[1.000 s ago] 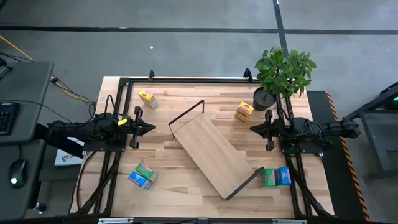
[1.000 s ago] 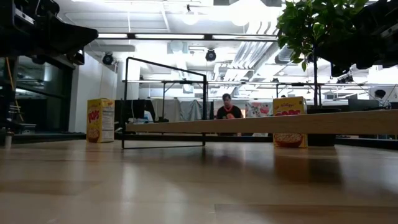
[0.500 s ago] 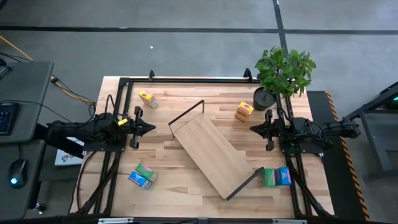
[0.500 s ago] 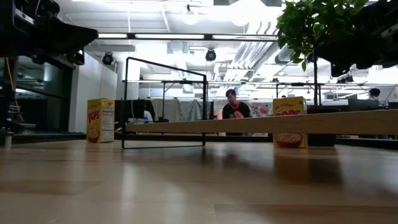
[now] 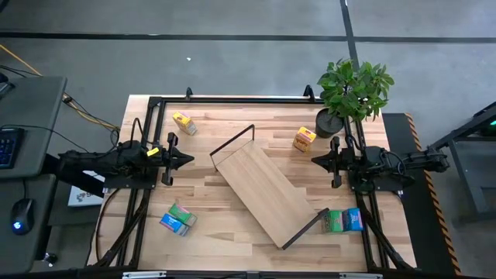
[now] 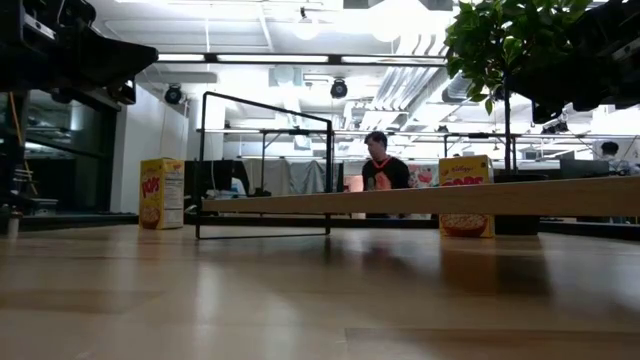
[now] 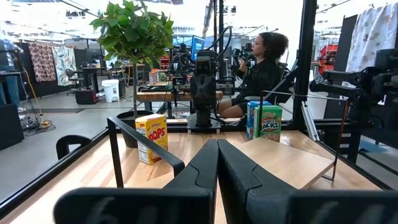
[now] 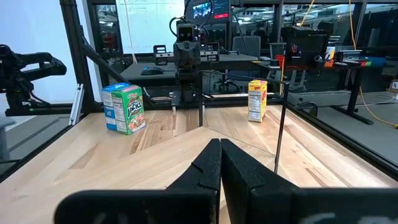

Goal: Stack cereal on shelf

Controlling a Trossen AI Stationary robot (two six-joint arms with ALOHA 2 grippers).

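Observation:
The shelf [image 5: 263, 192] lies slantwise mid-table, its board [image 6: 420, 198] held a little above the tabletop by its black wire ends [image 6: 265, 165]. Two yellow cereal boxes stand upright near the far edge, one far left [image 5: 184, 122] and one far right [image 5: 304, 139]. A green and blue pair lies near left [image 5: 178, 219], and another pair stands near right [image 5: 343, 220]. My left gripper [image 5: 190, 160] hovers left of the shelf and is shut [image 7: 217, 142]. My right gripper [image 5: 315, 160] hovers right of it and is shut [image 8: 220, 142]. The two grippers face each other.
A potted plant [image 5: 353, 93] stands at the table's far right corner, beside the right arm. A black frame [image 5: 232, 99] runs along the table's far edge. Bare tabletop [image 5: 209, 194] lies between the left gripper and the shelf. A person [image 6: 378, 172] shows in the room behind.
Neither arm has moved, and the boxes and shelf have stayed where they were. Only the person in the room behind the table has walked a little to the right in the low view.

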